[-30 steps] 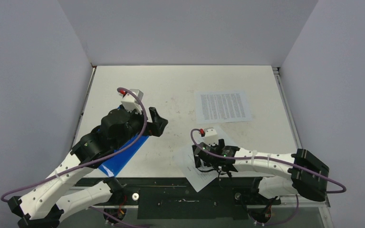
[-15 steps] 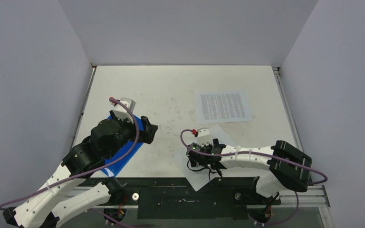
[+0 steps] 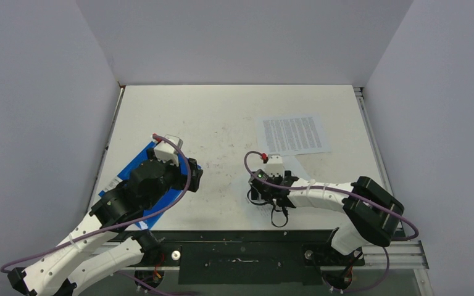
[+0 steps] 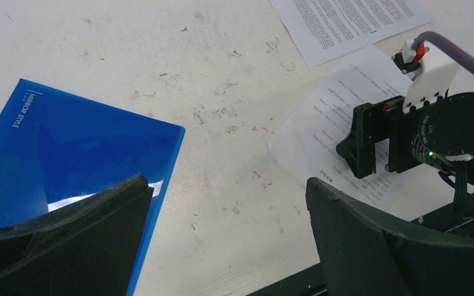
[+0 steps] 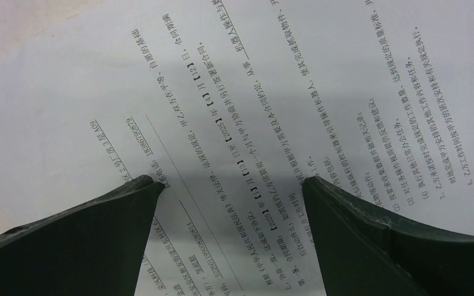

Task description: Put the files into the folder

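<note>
The blue folder [image 3: 133, 166] lies closed and flat on the left of the table, mostly under my left arm; it also shows in the left wrist view [image 4: 68, 148]. My left gripper [image 3: 195, 177] is open and empty, hovering over the folder's right edge [image 4: 228, 191]. One printed sheet [image 3: 293, 134] lies at the back right. The second sheet [image 3: 291, 168] lies under my right gripper [image 3: 263, 189]. In the right wrist view this sheet [image 5: 296, 92] fills the frame, and the open right gripper [image 5: 229, 182] stands just above or on it.
The table's near edge, with a black rail [image 3: 247, 237], runs just below both grippers. Grey walls close in the left, back and right. Bare, scuffed table surface [image 4: 222, 92] lies between the folder and the sheets.
The right gripper has moved up the table with the near sheet, which no longer hangs over the near edge. The left gripper pulled back left, and the folder has not moved.
</note>
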### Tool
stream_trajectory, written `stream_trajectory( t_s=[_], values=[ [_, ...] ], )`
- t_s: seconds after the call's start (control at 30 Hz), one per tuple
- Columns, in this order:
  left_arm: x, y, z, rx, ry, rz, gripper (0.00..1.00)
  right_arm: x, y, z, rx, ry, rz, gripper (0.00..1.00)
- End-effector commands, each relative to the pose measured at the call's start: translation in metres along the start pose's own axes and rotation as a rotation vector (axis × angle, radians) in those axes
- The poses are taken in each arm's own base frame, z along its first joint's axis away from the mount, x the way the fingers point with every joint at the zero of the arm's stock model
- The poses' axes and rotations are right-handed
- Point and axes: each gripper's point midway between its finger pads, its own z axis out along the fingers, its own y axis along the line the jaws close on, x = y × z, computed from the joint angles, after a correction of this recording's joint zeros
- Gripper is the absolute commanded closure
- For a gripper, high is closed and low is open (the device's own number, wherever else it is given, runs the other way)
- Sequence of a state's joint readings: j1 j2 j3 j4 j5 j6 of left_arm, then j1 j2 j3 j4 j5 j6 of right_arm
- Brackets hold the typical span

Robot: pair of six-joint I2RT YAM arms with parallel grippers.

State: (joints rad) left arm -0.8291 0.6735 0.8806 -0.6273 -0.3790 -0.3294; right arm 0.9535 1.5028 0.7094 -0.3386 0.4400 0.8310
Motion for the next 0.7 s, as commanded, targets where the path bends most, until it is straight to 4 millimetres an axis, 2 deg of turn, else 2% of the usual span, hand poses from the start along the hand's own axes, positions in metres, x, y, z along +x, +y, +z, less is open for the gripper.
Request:
stream_trajectory(
  t_s=[0.0,0.53,0.67],
  values=[
    [-0.013,0.000,0.003,-0.004,-0.055,-0.003,0.04,0.003,-0.035,0.011,0.096,0.027,-0.028,0.10],
    [-0.005,0.002,0.006,0.000,-0.032,-0.005,0.04,-0.068,-0.090,0.046,0.196,-0.021,0.162,0.10],
    [-0.004,0.002,0.005,0.004,-0.035,-0.006,0.03,-0.079,-0.103,0.056,0.222,-0.023,0.195,0.10]
  ],
)
